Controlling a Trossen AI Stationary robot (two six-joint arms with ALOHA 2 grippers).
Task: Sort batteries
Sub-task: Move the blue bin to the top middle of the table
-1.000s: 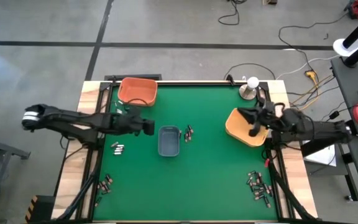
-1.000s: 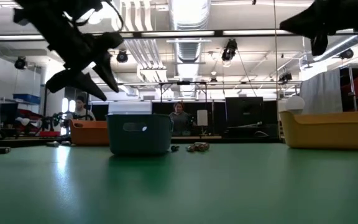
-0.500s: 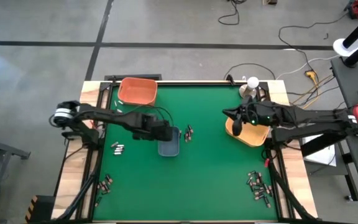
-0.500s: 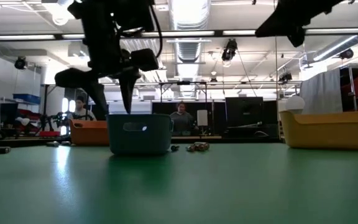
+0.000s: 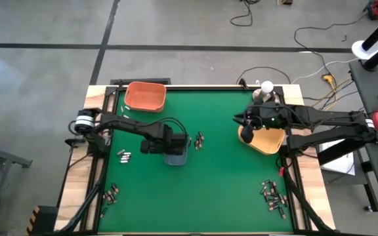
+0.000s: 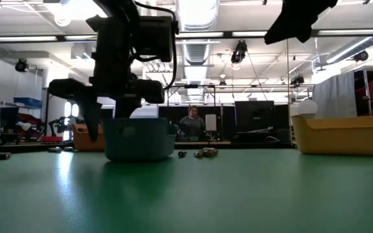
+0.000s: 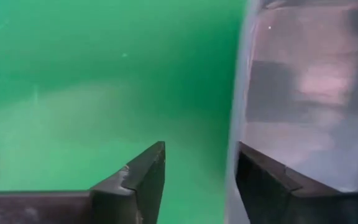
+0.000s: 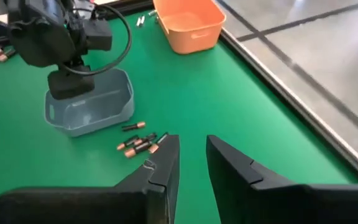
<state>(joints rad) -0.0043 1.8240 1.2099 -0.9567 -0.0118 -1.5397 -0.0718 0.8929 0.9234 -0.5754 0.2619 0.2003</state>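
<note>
Left claw (image 7: 194,180) spread astride blue-grey bin (image 5: 178,152) wall on green desk (image 5: 222,190); right claw (image 8: 192,163) spread, hovering above yellow bin (image 5: 268,139).

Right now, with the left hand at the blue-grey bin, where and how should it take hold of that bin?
Grip the thin upright side wall of the blue-grey bin, coming straight down from above. The left hand already straddles that wall, one finger outside and one inside, so closing there probably pinches it.

Green table (image 5: 222,190), blue-grey bin (image 5: 178,155), orange bin (image 5: 144,96), yellow-orange bin (image 5: 265,139) — dark, coppery-ended batteries (image 8: 139,144)
</note>
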